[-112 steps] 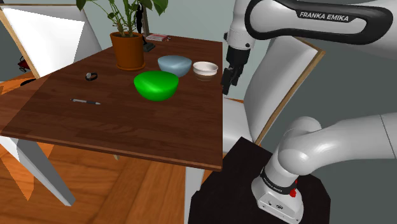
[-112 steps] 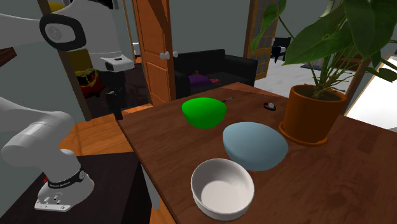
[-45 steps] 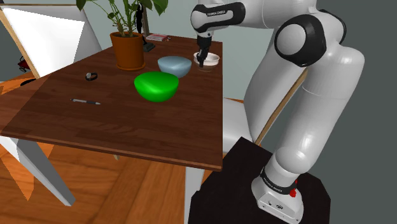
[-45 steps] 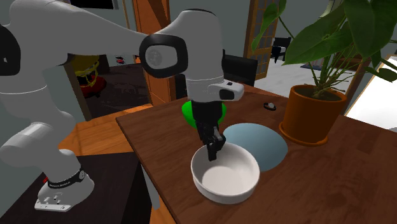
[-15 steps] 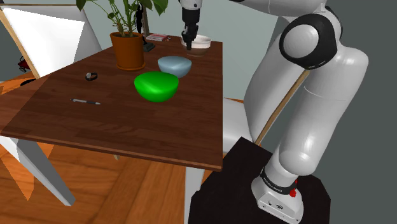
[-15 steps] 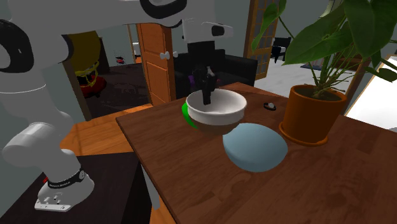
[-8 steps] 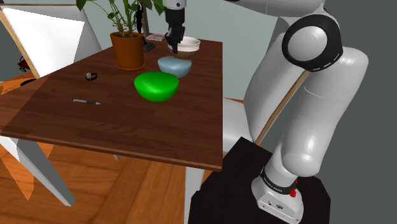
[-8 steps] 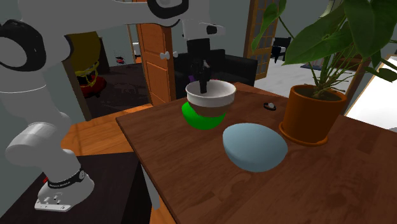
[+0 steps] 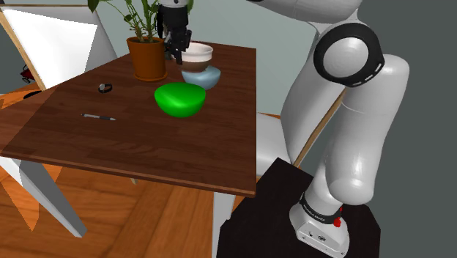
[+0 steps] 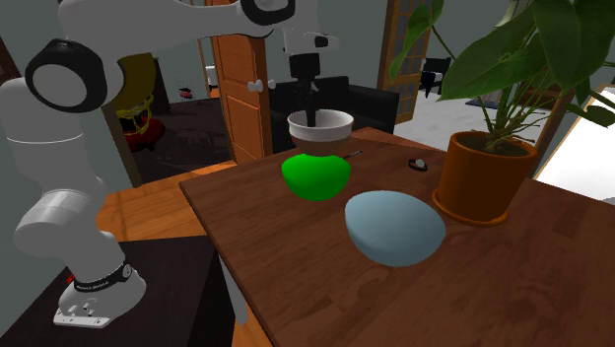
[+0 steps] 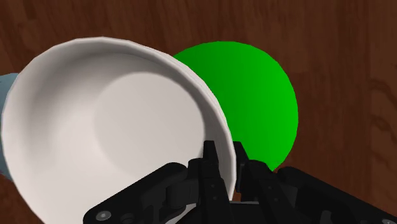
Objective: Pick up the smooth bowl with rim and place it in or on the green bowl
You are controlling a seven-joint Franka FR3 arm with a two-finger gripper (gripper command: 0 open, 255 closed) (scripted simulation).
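A dark wooden table (image 9: 146,146) stands on an orange-brown wood floor; in the second exterior view a wooden door and a black sofa (image 10: 335,104) lie beyond it. The black gripper (image 9: 176,51) is clamped on the rim of the white bowl (image 9: 198,53): in the wrist view one finger sits inside the white bowl (image 11: 108,133) and the other outside, with the wall pinched between them at the gripper (image 11: 224,153). The bowl hangs upright in the air, clear of the table. In the shoulder view it is at 1 o'clock of the green bowl (image 9: 179,99) and in front of the pale blue bowl (image 9: 203,76). In the second exterior view the white bowl (image 10: 320,126) is at 12 o'clock of the green bowl (image 10: 315,177), its brownish underside just over the green rim; whether they touch I cannot tell. The blue bowl (image 10: 394,229) rests at 4 o'clock of the green one, with a potted plant (image 10: 483,177) at its 2 o'clock. A pen (image 9: 99,116) lies at 2 o'clock of the green bowl.
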